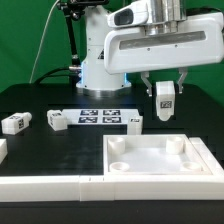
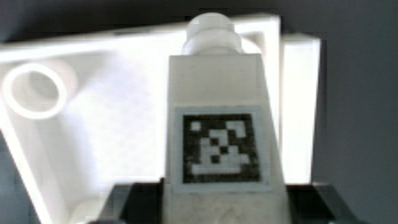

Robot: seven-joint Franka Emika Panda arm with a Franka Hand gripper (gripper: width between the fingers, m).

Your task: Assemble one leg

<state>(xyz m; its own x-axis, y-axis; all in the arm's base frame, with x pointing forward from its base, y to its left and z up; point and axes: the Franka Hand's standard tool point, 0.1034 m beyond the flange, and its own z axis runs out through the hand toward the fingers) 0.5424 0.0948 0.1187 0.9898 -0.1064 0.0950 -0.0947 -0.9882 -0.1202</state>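
My gripper (image 1: 165,95) is shut on a leg (image 1: 166,98), a small white block with a black-and-white tag, and holds it upright above the large white square tray (image 1: 160,160). In the wrist view the leg (image 2: 222,120) fills the middle, tag facing the camera, clamped between the dark fingers (image 2: 134,200), with the tray (image 2: 71,110) and a round socket in it (image 2: 36,88) below. Three more legs lie on the table: one (image 1: 14,123) at the exterior view's left, one (image 1: 57,120) beside it, one (image 1: 134,121) by the marker board.
The marker board (image 1: 98,117) lies flat at the table's middle back. Long white bars (image 1: 50,187) run along the front edge at the exterior view's left. The robot base (image 1: 100,60) stands behind the board.
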